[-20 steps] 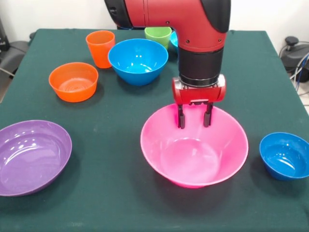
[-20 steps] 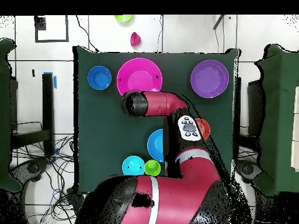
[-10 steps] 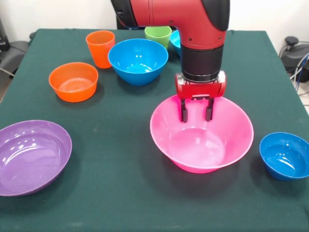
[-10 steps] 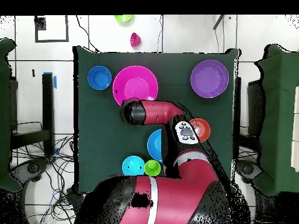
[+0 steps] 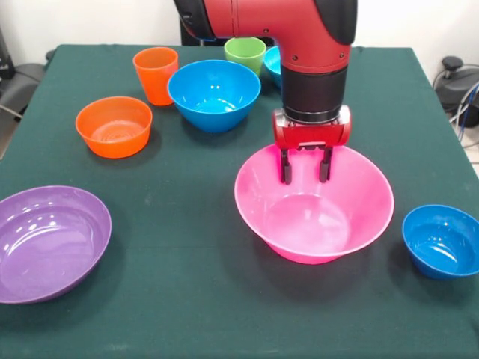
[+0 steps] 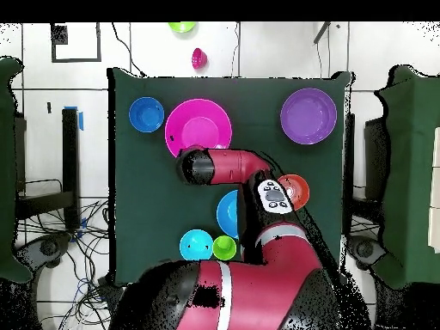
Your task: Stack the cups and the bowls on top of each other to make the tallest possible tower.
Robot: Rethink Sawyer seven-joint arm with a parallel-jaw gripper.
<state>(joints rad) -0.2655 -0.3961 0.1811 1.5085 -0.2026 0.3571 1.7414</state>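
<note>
Your jaws point(image 5: 304, 166) hang over the far rim of the pink bowl point(image 5: 314, 224), two dark fingers wide apart with the rim seemingly between them; they are too far open to be pinching it. The pink bowl sits on the bench point(image 5: 179, 299), right of centre, with a small blue bowl point(image 5: 441, 241) just beside it; the purple bowl point(image 5: 49, 243) lies well apart at the left, and the orange bowl point(image 5: 114, 126), orange cup point(image 5: 156, 75), large blue bowl point(image 5: 214, 93) and green cup point(image 5: 245, 54) stand toward the far side. Risk, as a judgement: a one-sided rim hold on so wide a bowl invites tilting or slipping on lift; a swing toward the right could knock the small blue bowl. Hidden: the arm covers the contact point in the overhead view, where only the pink bowl point(image 6: 198, 127) shows beyond the wrist; another blue bowl point(image 5: 272, 61) is mostly behind the arm in the front view; other bowls are not clearly made out.
</note>
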